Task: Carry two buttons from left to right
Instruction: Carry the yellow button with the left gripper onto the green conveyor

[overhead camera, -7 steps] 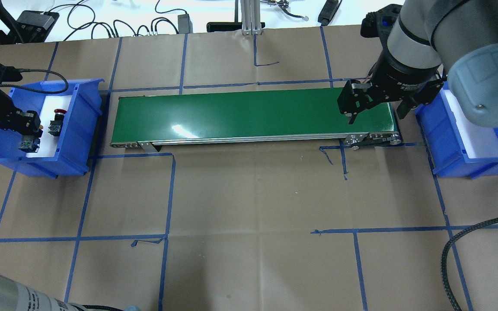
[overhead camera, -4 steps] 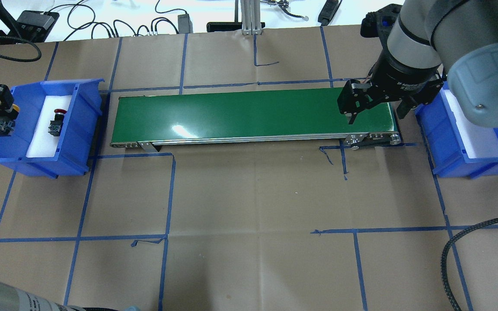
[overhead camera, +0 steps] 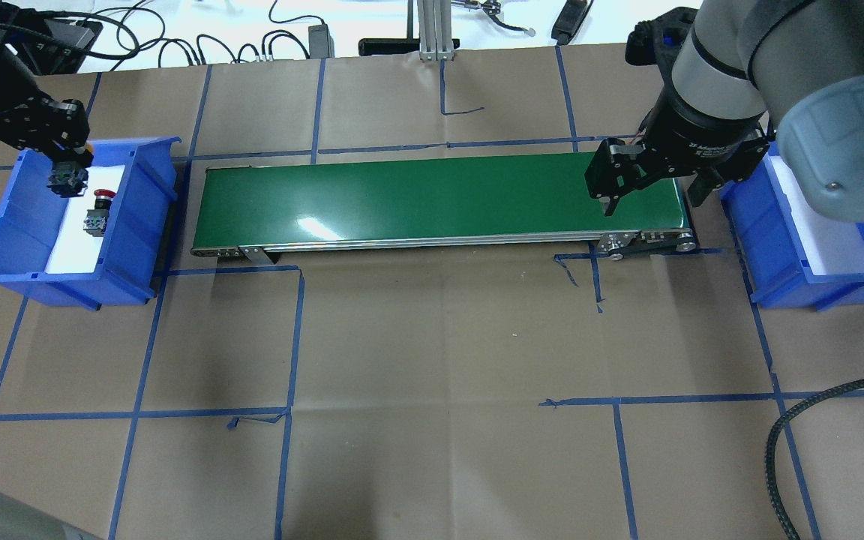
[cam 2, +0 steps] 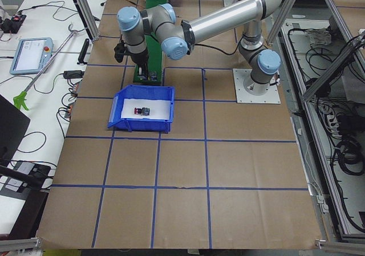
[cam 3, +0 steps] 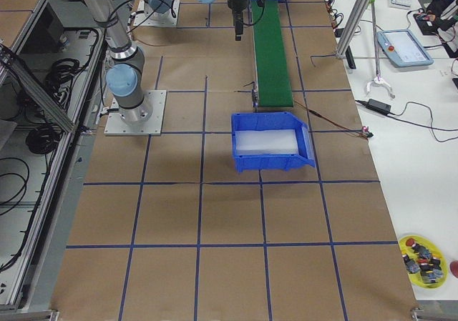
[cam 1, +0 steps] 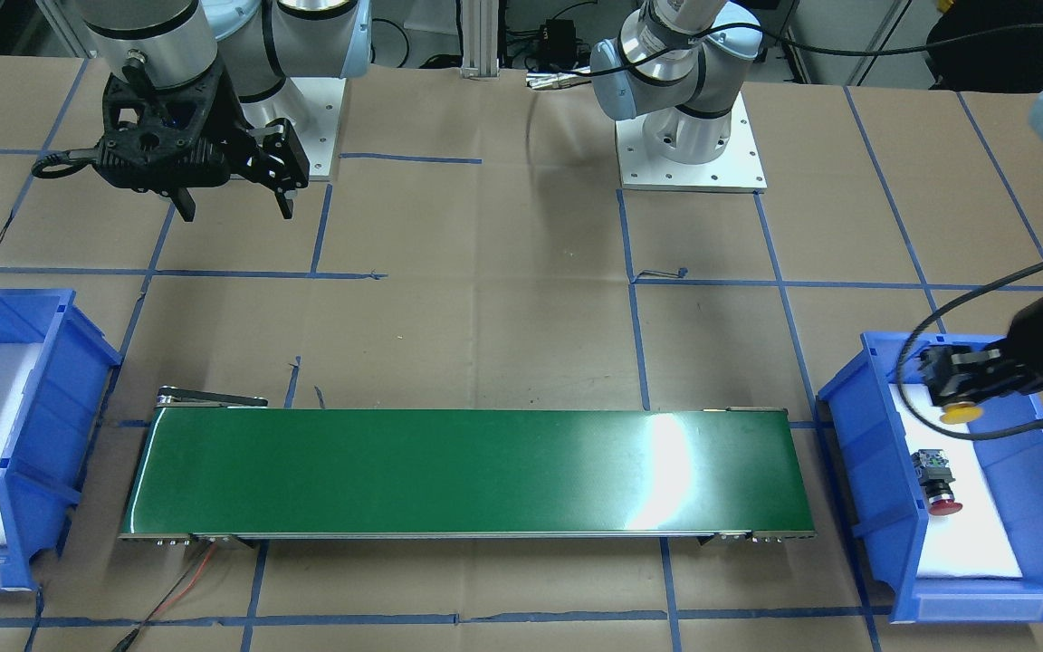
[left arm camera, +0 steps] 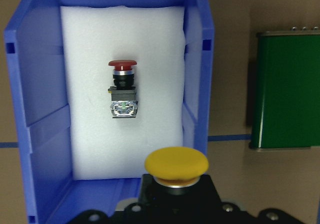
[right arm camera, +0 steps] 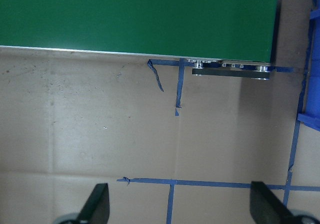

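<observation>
The left gripper (cam 1: 958,389) is clamped on the yellow button (left arm camera: 176,164), held above the left bin (overhead camera: 143,225); the red button (left arm camera: 122,89) lies on its white foam (left arm camera: 150,44). The right gripper (overhead camera: 653,201) hangs with jaws apart over the bare table beside the green belt (overhead camera: 439,199)

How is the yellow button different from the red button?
The yellow button has a yellow cap; the red button has a red one. The yellow button is held up by the left gripper, while the red button lies on its side on the white foam in the blue bin. Both have mushroom-shaped caps.
</observation>
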Tool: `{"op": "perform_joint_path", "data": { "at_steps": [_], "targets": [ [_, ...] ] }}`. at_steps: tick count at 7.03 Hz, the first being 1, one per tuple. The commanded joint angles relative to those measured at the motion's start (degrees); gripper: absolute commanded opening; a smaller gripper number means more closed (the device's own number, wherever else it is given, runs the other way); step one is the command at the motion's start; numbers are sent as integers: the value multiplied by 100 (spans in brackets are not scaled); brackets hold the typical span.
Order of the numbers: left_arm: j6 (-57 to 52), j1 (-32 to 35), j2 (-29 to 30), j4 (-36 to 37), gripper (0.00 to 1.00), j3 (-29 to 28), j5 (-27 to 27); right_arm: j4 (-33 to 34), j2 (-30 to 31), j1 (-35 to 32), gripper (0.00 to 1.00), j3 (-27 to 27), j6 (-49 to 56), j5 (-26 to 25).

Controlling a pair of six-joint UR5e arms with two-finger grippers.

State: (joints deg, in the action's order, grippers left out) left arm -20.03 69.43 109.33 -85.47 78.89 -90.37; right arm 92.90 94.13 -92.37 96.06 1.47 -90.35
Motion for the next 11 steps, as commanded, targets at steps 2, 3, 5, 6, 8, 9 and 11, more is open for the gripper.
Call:
{"op": "perform_joint_path", "data": {
  "at_steps": [2, 3, 5, 6, 8, 9, 11],
  "targets": [
    [1944, 1323, 131, 108, 14, 232, 81, 0, 0, 0, 100, 0, 2, 0],
    [2132, 1605, 315, 640, 14, 433, 72, 0, 0, 0, 100, 0, -6, 0],
    [2327, 1749, 737, 2263, 14, 1073, 46, 0, 0, 0, 100, 0, -6, 0],
    [2310, 1749, 756, 2706, 14, 1381, 37, 0, 0, 0, 100, 0, -6, 0],
    [2301, 1740, 730, 2720, 54, 1402, 19, 0, 0, 0, 100, 0, -6, 0],
    [2301, 1740, 730, 2720, 100, 1341, 37, 0, 0, 0, 100, 0, -6, 0],
    [2223, 1714, 590, 2615, 100, 1209, 2, 0, 0, 0, 100, 0, 2, 0]
  ]
}}
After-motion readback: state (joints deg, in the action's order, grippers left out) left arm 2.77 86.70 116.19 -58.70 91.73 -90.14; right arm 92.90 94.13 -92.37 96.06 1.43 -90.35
